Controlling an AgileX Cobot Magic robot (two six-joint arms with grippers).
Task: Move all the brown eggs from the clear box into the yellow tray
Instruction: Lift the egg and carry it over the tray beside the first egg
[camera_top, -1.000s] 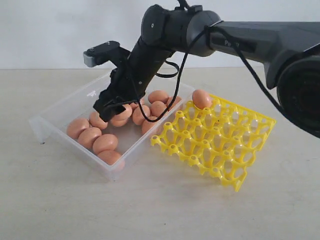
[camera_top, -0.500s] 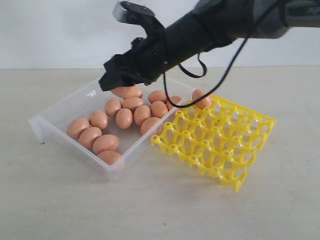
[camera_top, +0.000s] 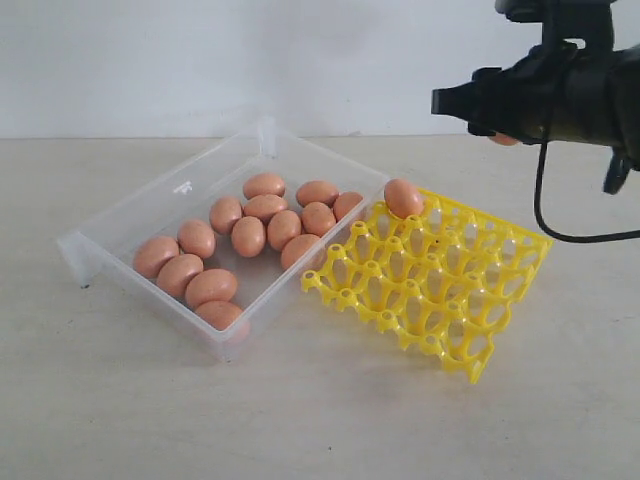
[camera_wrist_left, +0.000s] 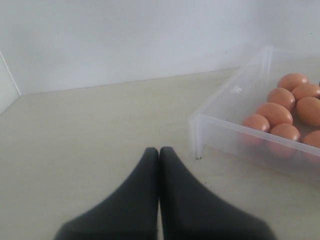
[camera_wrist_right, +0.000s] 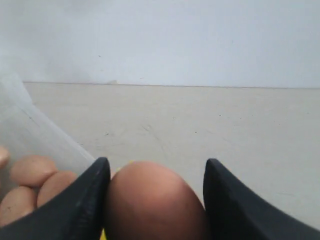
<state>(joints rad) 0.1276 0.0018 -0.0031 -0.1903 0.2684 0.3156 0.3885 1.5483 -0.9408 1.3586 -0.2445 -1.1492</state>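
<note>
holding one brown egg (camera_wrist_right: 155, 200): right tool (camera_wrist_right: 156, 167), jaws spread wide around the egg's girth, one finger flat against its side. the tool is raised clear of the surface (camera_top: 300, 420) and hangs above and beyond the far right corner of the yellow tray (camera_top: 440, 290). in the exterior view only a sliver of the egg shows under the tool.
left tool (camera_wrist_left: 159, 152): jaws pressed together, nothing between them, high over the surface near a corner of the clear box (camera_wrist_left: 200, 125).
yellow tray: lies on the surface just beside the box's right side. one tray egg (camera_top: 403, 197) sits in the far corner cell nearest the box.
clear box: holds the remaining brown eggs (camera_top: 265, 207), lying loose on its floor, many touching.
</note>
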